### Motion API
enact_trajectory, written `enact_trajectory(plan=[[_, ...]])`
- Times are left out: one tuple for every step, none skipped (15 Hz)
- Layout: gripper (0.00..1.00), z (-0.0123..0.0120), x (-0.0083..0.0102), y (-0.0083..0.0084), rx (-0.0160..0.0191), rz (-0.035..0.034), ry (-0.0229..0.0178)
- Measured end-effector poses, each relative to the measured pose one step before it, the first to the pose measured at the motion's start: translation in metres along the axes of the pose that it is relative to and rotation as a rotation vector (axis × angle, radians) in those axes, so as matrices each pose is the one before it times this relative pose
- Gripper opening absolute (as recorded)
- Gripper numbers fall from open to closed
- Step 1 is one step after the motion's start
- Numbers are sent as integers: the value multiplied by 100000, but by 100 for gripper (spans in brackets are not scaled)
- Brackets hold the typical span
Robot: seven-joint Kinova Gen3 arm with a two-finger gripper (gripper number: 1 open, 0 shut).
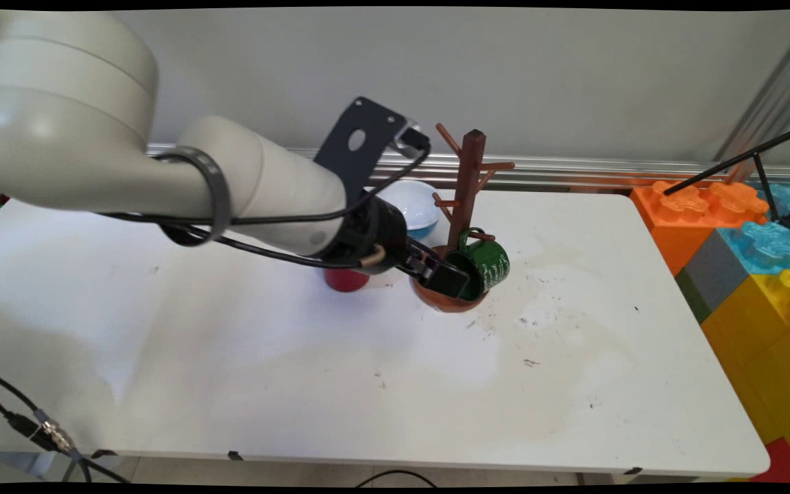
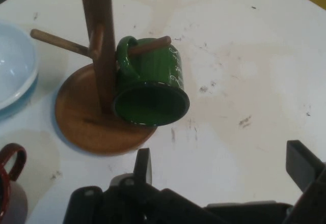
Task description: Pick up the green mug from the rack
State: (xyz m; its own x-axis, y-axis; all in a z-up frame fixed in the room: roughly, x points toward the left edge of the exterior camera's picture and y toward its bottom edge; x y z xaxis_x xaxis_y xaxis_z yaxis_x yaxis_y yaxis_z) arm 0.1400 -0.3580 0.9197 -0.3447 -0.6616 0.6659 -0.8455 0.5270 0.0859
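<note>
Claw [image 2: 221,165] was wide open and empty, just beside green mug [image 2: 152,86] hanging by its handle on mug tree [image 2: 98,46]. Red mug [image 1: 345,279] sat nearby on worktop [image 1: 299,357].

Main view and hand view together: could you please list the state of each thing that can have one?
Pincer: open, empty, just short of the green mug.
Green mug: hanging by its handle on a low peg, mouth tilted toward the camera.
Wooden mug tree: upright on its round base, other pegs bare.
Red mug: standing on the table, partly hidden by the arm.
Blue bowl: upright behind the tree.
</note>
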Motion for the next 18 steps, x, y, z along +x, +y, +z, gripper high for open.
enact_trajectory(plan=[[100,648,-78,169,567,-842,9],[100,692,-44,134,516,-709,7],[100,596,-48,79,396,-692,107],[100,722,-75,80,506,-720,21],[100,611,-62,41,388,-587,8],[100,405,-38,22,219,-376,37],[100,686,-71,5,417,-602,44],[100,567,-52,-11,252,-367,50],[100,621,-50,-30,247,-379,58],[100,499,-42,-20,211,-224,25],[100,525,-49,-38,195,-227,11],[100,538,-54,-32,169,-233,2],[100,301,-21,-3,34,-73,14],[100,373,-37,-17,72,-110,16],[100,311,-50,14,-62,-64,-20],[100,223,-48,23,-140,-28,-47],[100,261,-49,44,-249,89,28],[100,268,-50,49,-329,109,84]])
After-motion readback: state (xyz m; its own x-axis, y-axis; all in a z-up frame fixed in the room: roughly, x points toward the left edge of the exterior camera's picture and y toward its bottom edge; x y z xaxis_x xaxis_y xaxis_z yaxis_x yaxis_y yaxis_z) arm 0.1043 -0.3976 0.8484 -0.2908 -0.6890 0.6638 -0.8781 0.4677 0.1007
